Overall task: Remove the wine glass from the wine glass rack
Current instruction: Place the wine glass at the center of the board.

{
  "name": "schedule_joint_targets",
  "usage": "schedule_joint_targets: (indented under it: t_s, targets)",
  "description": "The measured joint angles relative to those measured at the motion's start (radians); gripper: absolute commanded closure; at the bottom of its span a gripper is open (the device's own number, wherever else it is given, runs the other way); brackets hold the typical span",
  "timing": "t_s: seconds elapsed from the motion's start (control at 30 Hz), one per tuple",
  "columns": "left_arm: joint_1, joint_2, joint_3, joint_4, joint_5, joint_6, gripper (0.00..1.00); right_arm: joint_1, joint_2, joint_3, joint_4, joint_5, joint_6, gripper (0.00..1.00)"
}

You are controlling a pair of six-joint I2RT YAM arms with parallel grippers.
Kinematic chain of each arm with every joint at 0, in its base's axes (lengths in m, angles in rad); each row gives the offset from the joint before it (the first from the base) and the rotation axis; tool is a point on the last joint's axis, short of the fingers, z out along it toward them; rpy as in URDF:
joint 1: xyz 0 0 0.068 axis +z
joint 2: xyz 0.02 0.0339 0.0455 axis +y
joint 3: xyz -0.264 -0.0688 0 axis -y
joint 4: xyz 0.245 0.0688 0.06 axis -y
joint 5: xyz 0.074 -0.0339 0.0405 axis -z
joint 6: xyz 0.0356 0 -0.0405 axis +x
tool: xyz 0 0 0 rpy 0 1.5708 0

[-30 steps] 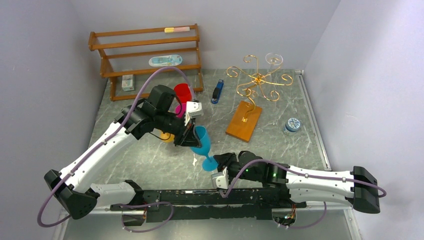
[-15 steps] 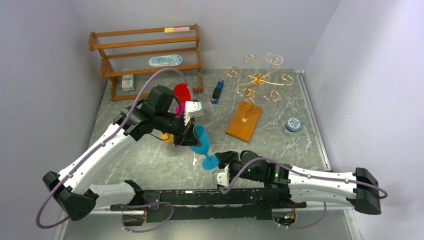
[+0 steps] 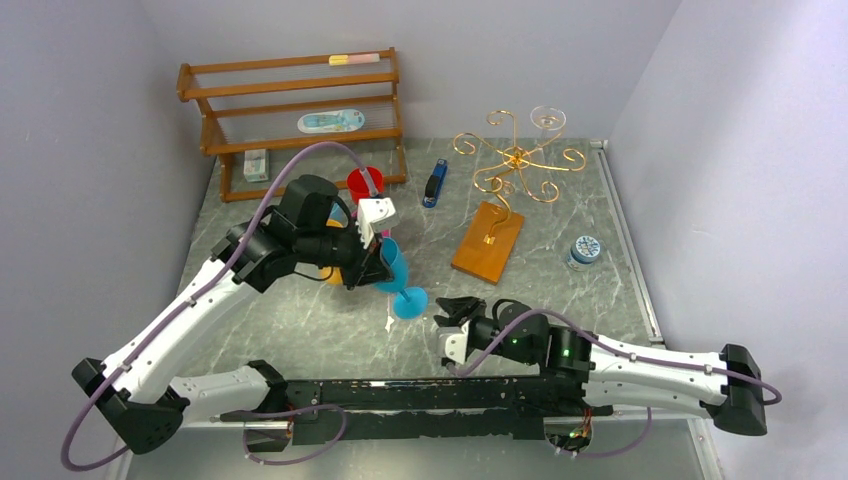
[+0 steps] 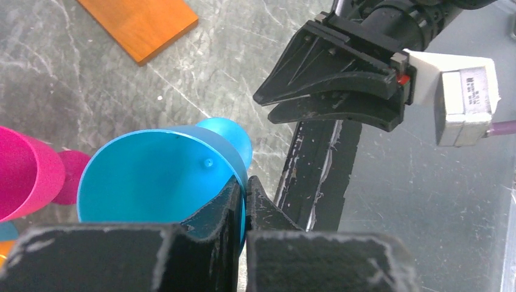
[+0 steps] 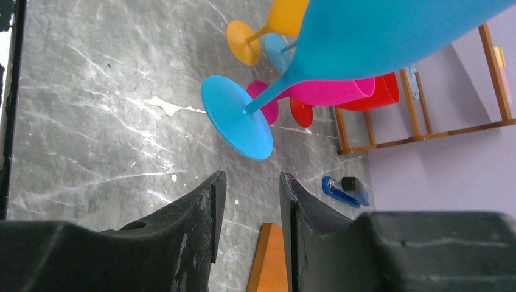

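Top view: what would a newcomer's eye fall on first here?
A blue glass, tilted at centre, its rim pinched by the left pincer. The right pincer sits open and empty near its foot. At the back right, a gold rack carries one clear glass.

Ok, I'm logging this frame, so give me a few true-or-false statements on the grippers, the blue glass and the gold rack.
1. The left gripper pinches the blue wine glass by its rim. True.
2. The right gripper grips that glass's foot. False: its jaws are open and empty, short of the foot.
3. The wine glass rack is empty. False: a clear glass is on it.
4. The rack's wooden base rests on the table. True.
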Motion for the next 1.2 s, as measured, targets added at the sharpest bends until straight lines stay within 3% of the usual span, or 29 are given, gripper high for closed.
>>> schedule_joint_targets:
  t_s: [0.37,0.63,0.7,0.93,1.2]
  targets:
    - [0.000,-0.024,-0.093,0.058,-0.101,-0.060,0.95,0.000,-0.086,-0.033,0.077,0.114,0.241,0.45]
    - [-0.001,-0.114,-0.304,0.188,-0.211,-0.154,0.95,0.000,-0.097,-0.110,0.212,0.443,0.620,0.26]
    - [-0.003,-0.129,-0.338,0.209,-0.255,-0.173,0.95,0.000,-0.091,-0.111,0.208,0.565,0.762,0.25]
    - [-0.021,-0.127,-0.388,0.267,-0.444,-0.216,0.95,-0.002,-0.064,-0.073,-0.064,0.880,1.365,0.26]
    - [-0.058,-0.087,-0.440,0.304,-0.603,-0.299,0.95,-0.069,-0.008,0.027,-0.489,0.906,1.999,0.37]
